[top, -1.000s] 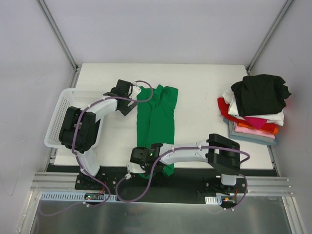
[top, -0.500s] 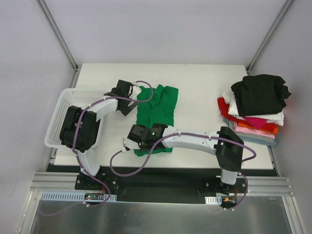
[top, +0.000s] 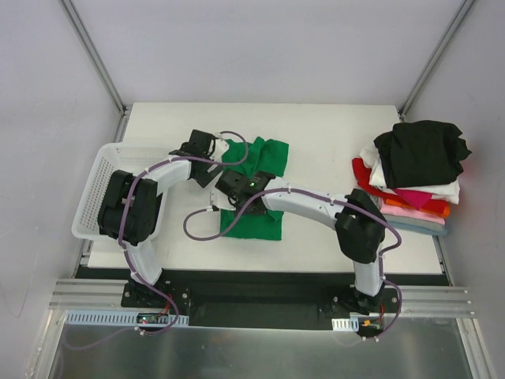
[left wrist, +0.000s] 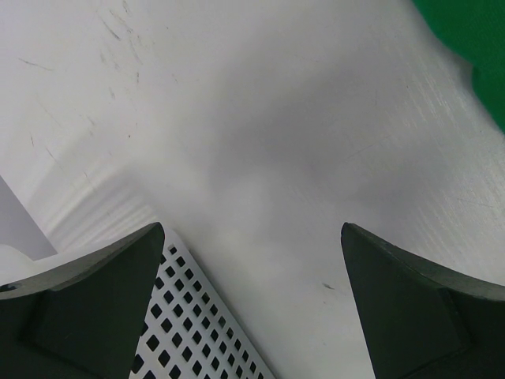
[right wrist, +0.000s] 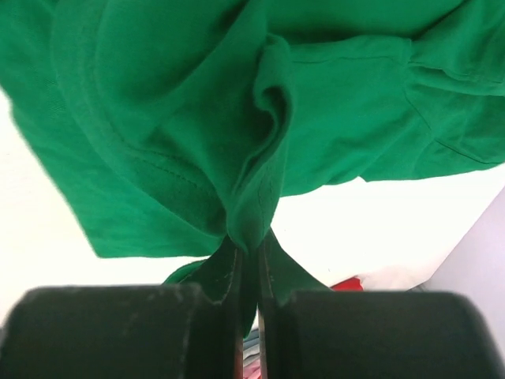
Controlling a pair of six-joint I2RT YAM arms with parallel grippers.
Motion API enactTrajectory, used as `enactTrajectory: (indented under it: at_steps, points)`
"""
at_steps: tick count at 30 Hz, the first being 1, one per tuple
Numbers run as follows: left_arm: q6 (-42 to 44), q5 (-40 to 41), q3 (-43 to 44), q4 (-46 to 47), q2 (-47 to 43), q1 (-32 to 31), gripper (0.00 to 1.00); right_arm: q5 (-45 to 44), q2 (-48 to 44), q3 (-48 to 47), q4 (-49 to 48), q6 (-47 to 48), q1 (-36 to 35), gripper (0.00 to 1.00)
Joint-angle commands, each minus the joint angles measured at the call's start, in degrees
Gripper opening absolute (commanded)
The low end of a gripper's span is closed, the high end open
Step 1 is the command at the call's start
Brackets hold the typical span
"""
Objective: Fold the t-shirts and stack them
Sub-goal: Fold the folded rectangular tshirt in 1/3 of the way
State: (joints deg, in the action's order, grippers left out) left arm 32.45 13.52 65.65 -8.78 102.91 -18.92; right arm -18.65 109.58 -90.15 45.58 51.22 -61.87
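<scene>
The bright green t-shirt (top: pixel 254 213) lies on the white table, its near part doubled back over the middle. My right gripper (top: pixel 238 185) is shut on a pinch of the green t-shirt (right wrist: pixel 260 166), which hangs bunched from the closed jaws above the table. My left gripper (top: pixel 207 151) is open and empty, low over the bare table beside the shirt's far left corner (left wrist: pixel 473 39). A stack of folded t-shirts (top: pixel 414 178) with a black one on top sits at the right.
A white plastic mesh basket (top: pixel 99 185) stands at the table's left edge; its perforated rim (left wrist: pixel 197 316) shows between my left fingers. The stack's red cloth (right wrist: pixel 347 284) shows behind my right jaws.
My right gripper has carried the shirt's near edge from the table's front edge up toward the far end, folding the shirt over itself. The left arm has not moved.
</scene>
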Motion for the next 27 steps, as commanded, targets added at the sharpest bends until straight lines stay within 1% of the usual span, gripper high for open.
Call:
enactTrajectory:
  at_steps: [1, 7, 11, 27]
  points:
    - [-0.5, -1.4, -0.3, 1.0, -0.9, 0.2, 0.95, 1.6, 3.7, -3.0, -0.5, 2.7, 1.7, 0.01]
    - [-0.3, -1.5, -0.7, 1.0, -1.0, 0.2, 0.95, 2.9, 8.9, -5.8, -1.6, 4.7, 3.2, 0.01]
    - [-0.4, -1.7, -1.0, 1.0, -1.1, 0.2, 0.95, 3.4, 10.6, -7.4, -2.1, 5.3, 4.6, 0.01]
    - [-0.4, -2.2, -1.0, 1.0, -1.1, 0.2, 0.95, 2.9, 12.8, -10.3, -2.6, 7.3, 7.2, 0.01]
